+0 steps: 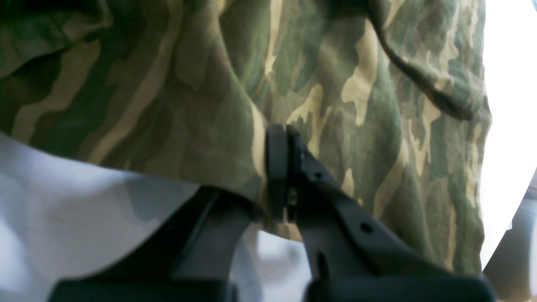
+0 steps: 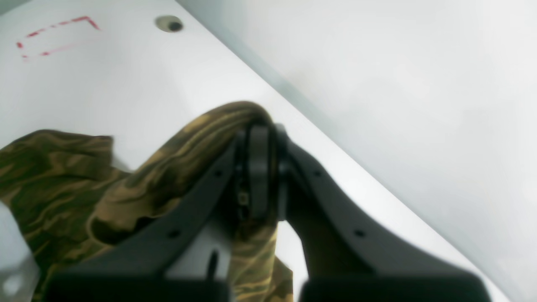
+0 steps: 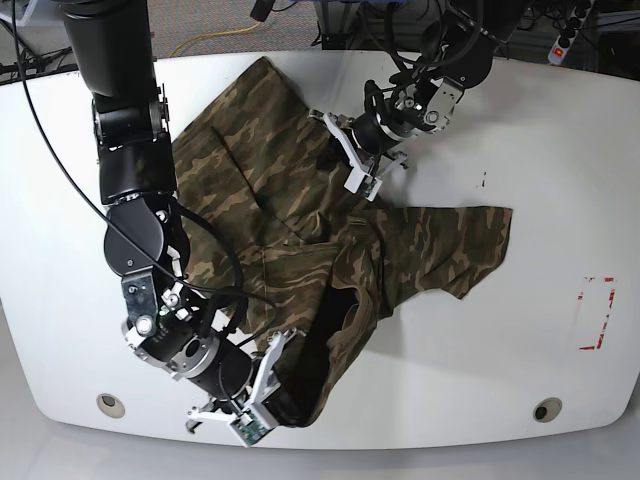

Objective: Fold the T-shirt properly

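The T-shirt (image 3: 330,235) lies crumpled across the middle of the white table (image 3: 560,180), one part spread toward the far left corner, a sleeve-like flap reaching right, and a bunched edge drawn down toward the near rim. The left gripper (image 1: 282,167) has its jaws clamped on a fold of the camouflage cloth, which fills most of the left wrist view; in the base view it sits at the shirt's far edge (image 3: 360,150). The right gripper (image 2: 260,167) has its jaws pressed together on a ridge of the shirt near the table's near rim (image 3: 262,385). A red taped outline (image 3: 597,312) marks the table at the right, well apart from the shirt
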`<state>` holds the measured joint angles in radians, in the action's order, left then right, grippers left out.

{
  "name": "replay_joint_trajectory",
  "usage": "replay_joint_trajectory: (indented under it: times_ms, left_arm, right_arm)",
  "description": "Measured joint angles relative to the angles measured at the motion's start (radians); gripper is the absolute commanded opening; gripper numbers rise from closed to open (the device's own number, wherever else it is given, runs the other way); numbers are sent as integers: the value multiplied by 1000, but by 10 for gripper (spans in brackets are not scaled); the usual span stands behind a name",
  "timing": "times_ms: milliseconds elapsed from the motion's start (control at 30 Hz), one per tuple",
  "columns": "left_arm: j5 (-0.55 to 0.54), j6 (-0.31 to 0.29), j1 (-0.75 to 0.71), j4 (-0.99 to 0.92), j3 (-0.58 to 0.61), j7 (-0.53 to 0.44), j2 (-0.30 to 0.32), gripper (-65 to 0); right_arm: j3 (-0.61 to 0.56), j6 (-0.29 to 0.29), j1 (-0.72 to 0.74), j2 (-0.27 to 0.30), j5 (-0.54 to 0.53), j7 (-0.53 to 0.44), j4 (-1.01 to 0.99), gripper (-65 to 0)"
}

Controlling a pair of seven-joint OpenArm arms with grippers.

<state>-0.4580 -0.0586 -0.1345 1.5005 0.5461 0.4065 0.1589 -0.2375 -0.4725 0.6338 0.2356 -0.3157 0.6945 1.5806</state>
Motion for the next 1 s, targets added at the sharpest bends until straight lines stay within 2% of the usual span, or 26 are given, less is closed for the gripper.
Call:
replay_joint_trajectory:
  times_ms: [167,333,567,700,800,1000]
  left_arm:
    - [-4,-9,-53,51,-93,24,26,-649]
    - [17,17,-79,123,-217,53,56,-649]
    - [11,6,-82,226,-338,132,107,-649]
    - [10,8,-71,261,-371,125,208,-649]
    - [15,14,-67,296,-412,142,258,-649]
    - [-127,-5,-54,348,-515,130,367,-649]
  right_arm:
    - [101,8,21,10,2,-3,-4,-650]
    - [98,5,64,5,3,5,-44,-650]
    - [97,3,160,28,3,8,-151,-650]
    - [99,1,234,28,2,6,-246,-650]
    - [97,1,291,23,-2,6,-311,-650]
    - [97,5,392,34,6,7,-379,-650]
